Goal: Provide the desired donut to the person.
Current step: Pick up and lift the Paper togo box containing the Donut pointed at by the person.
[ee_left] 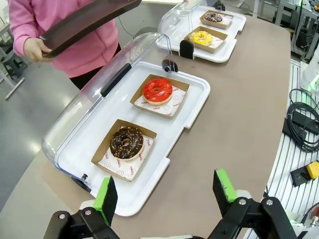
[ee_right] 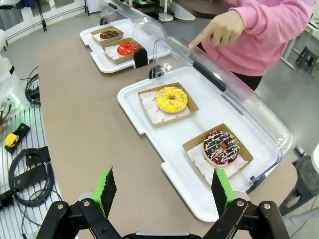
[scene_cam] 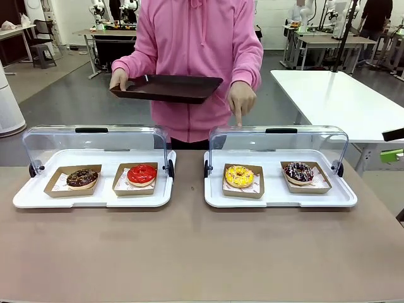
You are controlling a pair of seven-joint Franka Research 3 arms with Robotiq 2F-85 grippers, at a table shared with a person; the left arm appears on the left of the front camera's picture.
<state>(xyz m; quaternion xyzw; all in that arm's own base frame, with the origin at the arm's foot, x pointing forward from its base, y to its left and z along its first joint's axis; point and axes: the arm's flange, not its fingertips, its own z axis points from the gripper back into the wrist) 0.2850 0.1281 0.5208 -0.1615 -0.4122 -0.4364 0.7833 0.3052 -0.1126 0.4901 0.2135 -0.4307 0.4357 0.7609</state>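
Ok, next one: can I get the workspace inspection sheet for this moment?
Surface: brown table bearing two white cases, lids open.
Job's things: chocolate donut and red donut in the left case; yellow donut and sprinkled donut in the right case, each in a card holder. The person holds a dark tray; the free hand points down at the lid behind the yellow donut.
Clutter: nothing seen.
Grippers: left gripper open, empty, near the left case; right gripper open, empty, near the right case.
Cables: black cables lie off the table's side.
Surroundings: white table and workbenches beyond.
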